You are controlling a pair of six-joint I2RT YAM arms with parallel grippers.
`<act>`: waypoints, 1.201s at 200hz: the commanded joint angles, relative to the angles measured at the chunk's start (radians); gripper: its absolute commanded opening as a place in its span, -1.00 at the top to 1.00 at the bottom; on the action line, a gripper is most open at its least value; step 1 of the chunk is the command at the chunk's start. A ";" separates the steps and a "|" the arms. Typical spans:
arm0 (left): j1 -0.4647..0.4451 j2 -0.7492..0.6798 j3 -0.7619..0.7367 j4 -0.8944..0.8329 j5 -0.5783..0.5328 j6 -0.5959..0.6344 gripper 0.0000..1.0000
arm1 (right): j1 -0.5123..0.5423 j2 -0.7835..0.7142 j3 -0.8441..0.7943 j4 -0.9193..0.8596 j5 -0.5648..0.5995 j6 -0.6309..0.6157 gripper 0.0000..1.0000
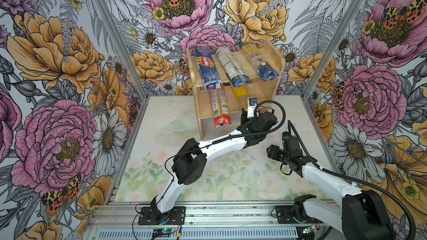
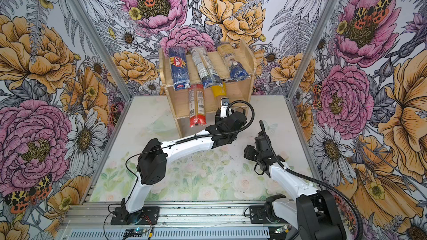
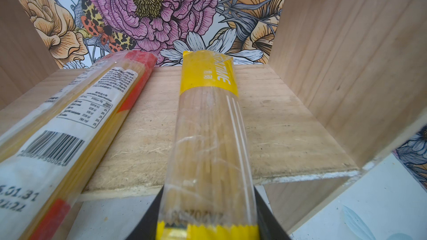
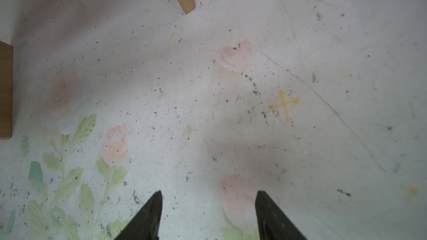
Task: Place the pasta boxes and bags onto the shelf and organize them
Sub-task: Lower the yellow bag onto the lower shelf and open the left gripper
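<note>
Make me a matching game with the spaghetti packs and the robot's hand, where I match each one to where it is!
1. Barilla pack
2. red-ended pack
3. yellow-ended pack
4. right gripper

A. open, holding nothing
B. on the shelf, top tier
C. clamped in the left gripper
D. lying free on the lower tier

Pairs: 1-B, 2-D, 3-C, 4-A.

Yellow-ended pack (image 1: 240, 92): far end hidden under top tier (image 1: 249, 65), near end behind left arm (image 1: 258, 121).
</note>
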 commanded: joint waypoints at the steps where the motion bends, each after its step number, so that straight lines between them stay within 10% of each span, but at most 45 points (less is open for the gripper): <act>1: 0.018 -0.040 -0.018 -0.025 0.012 -0.011 0.37 | -0.006 0.002 0.025 0.009 0.021 -0.015 -0.31; 93: 0.018 -0.039 -0.014 -0.027 0.017 0.006 -0.81 | -0.007 0.000 0.025 0.009 0.021 -0.014 -0.34; 240: 0.015 -0.045 -0.013 -0.027 0.021 0.008 -0.97 | -0.006 -0.004 0.025 0.009 0.021 -0.013 -0.34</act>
